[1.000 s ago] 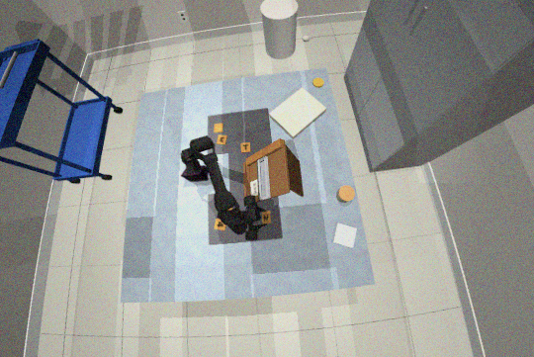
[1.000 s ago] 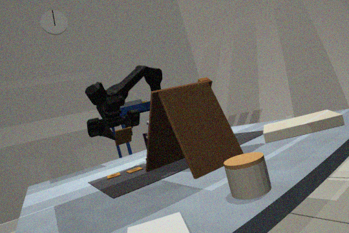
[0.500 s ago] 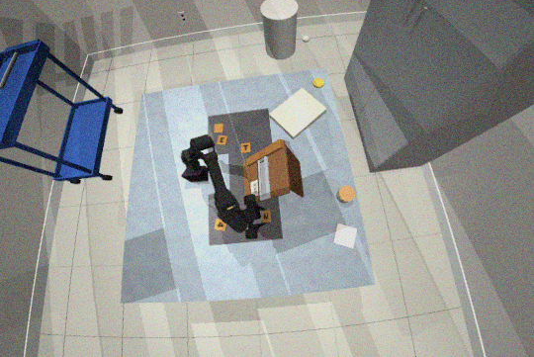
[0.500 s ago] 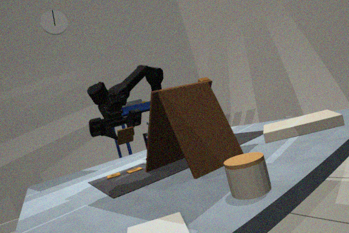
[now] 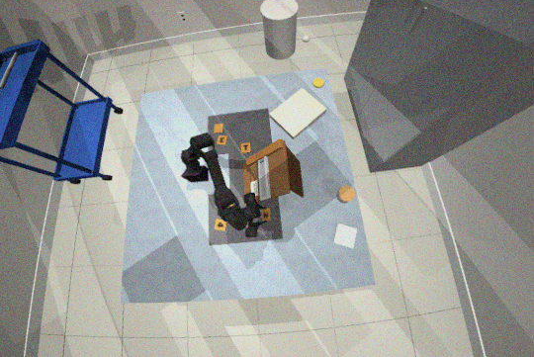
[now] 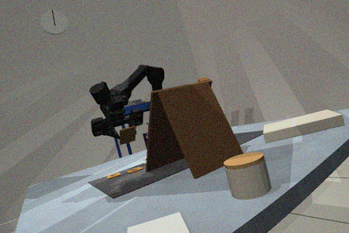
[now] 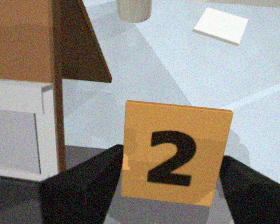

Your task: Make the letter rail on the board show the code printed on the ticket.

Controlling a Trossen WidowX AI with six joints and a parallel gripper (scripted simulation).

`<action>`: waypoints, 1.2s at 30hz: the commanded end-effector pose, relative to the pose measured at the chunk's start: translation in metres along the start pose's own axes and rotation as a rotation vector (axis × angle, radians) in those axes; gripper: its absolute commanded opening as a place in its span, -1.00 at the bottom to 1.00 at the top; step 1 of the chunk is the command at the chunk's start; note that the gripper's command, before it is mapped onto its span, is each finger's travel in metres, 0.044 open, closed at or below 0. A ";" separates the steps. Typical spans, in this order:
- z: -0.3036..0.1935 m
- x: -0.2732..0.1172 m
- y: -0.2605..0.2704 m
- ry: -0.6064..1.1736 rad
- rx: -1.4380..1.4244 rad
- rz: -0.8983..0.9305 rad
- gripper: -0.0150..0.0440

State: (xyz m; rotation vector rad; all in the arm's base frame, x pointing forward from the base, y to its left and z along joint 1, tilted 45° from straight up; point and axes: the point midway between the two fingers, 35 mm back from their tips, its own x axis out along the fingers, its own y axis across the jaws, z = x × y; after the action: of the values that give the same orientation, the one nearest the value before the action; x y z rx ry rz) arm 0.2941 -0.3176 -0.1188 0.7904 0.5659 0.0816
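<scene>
My gripper [image 5: 254,217] [image 6: 127,132] [image 7: 171,157] is shut on an orange tile marked 2 [image 6: 128,135] [image 7: 173,172], held upright above the mat, beside the rail's near end. The brown board [image 5: 282,170] [image 6: 198,129] [image 7: 21,42] stands like a tent; its pale rail [image 5: 264,178] [image 7: 48,155] runs across its face. No letter tile can be made out in the visible part of the rail. A small white card [image 5: 254,187] is at the board, its print unreadable. Tiles E [image 5: 222,139], T [image 5: 246,147], a seemingly blank one [image 5: 219,128] and two near the gripper [image 5: 265,214] [image 5: 221,224] lie flat.
The dark mat [image 5: 237,124] [image 6: 113,190] lies under the board. A cylinder with an orange top [image 5: 346,194] [image 6: 247,179] [image 7: 134,10] and a white square [image 5: 345,235] [image 6: 158,225] [image 7: 222,26] are beyond the board. A cream slab [image 5: 298,113] [image 6: 304,126] and yellow disc [image 5: 318,82] are farther off.
</scene>
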 end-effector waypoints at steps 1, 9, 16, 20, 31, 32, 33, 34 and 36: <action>-0.001 0.000 0.002 0.003 0.008 -0.002 -0.49; -0.001 0.000 0.006 0.003 0.008 -0.002 -0.49; -0.001 0.000 0.010 0.003 0.008 -0.002 -0.49; -0.001 0.000 0.012 0.003 0.009 -0.002 -0.49; -0.001 0.001 0.017 0.003 0.009 -0.002 -0.49; -0.001 0.001 0.018 0.003 0.009 -0.002 -0.49; -0.001 0.001 0.018 0.003 0.009 -0.002 -0.49; -0.001 0.001 0.019 0.003 0.009 -0.002 -0.49; -0.001 0.001 0.020 0.003 0.009 -0.002 -0.49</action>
State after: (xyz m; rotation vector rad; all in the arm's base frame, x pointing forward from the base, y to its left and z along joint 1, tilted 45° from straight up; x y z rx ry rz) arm 0.2969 -0.3045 -0.1063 0.7919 0.5657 0.0825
